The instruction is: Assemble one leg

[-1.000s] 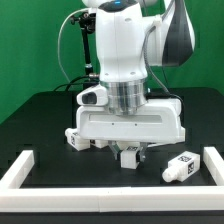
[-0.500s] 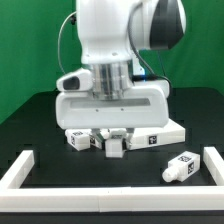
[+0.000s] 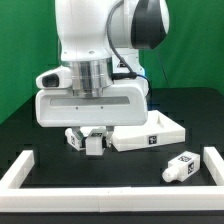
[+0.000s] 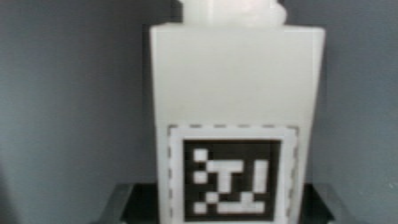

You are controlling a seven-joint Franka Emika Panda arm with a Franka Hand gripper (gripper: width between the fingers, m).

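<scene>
We see a white leg bearing a black-and-white square tag, a white panel, a black table and a green backdrop behind the white arm.

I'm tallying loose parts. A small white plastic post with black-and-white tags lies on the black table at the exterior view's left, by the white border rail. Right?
Wrong side. The exterior view shows that small white plastic post with black-and-white tags lying on the black table at its right, by the white border rail.
</scene>
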